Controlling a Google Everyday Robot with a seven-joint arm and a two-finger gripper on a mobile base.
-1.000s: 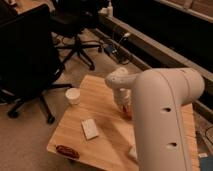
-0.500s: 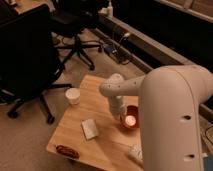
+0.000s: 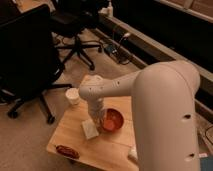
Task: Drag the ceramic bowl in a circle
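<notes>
Motion confirmed: small round ceramic bowl with glossy red-orange inside (image 3: 114,120) has slid toward 9 o'clock across the light wooden table (image 3: 117,147) compared with half a second ago. It now sits near table centre, just beside the flat white rectangular block (image 3: 89,129). Gripper (image 3: 99,125) came up and over with it and is at the bowl's 9 o'clock rim, between bowl and block. Contact looks likely; grip width I cannot tell, the wrist hides it. Small white cup (image 3: 73,96) at the bowl's 10 o'clock and flat dark red oval object (image 3: 66,151) at its 8 o'clock haven't moved, so only the bowl is being displaced. My read: drag is under way, one arc done, most of the loop left. Risk: pushing further toward 9 o'clock shoves the block. Black office chair (image 3: 30,55) stands on the floor at 10 o'clock, well apart. Brands, labels, writing: none readable anywhere.
</notes>
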